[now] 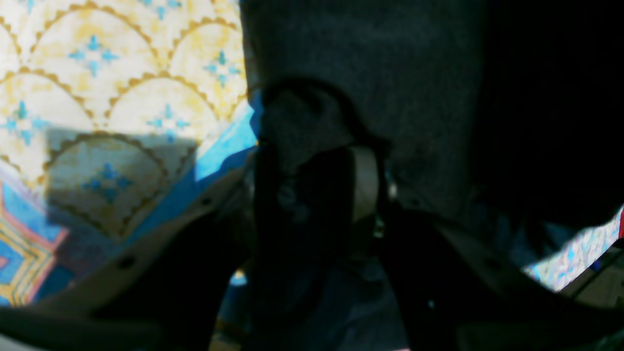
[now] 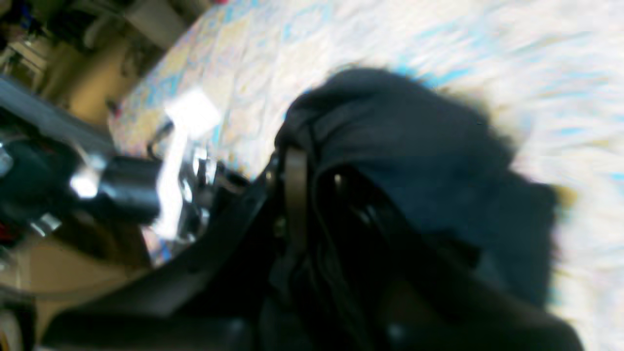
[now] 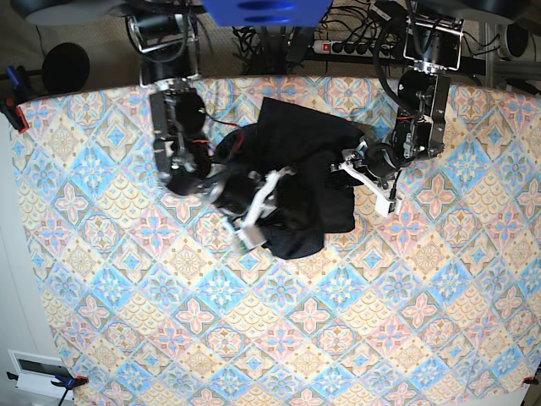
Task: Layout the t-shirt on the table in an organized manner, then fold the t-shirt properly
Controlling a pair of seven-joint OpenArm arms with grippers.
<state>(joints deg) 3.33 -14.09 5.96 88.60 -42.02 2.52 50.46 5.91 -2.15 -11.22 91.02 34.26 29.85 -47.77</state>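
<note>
T-shirt (image 3: 292,182) bunched between both end effectors, gripped by right end effector (image 3: 254,211)

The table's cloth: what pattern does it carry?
Pastel blue, pink and yellow diamond floral tiles on the table, clearest in the base view.

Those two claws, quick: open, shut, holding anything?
Left gripper: part open over the plain black soft fabric t-shirt.
Right gripper: shut on the same t-shirt.

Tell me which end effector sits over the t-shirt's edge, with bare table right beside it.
The left end effector, at the t-shirt's edge; the right end effector is amid bunched fabric.
</note>
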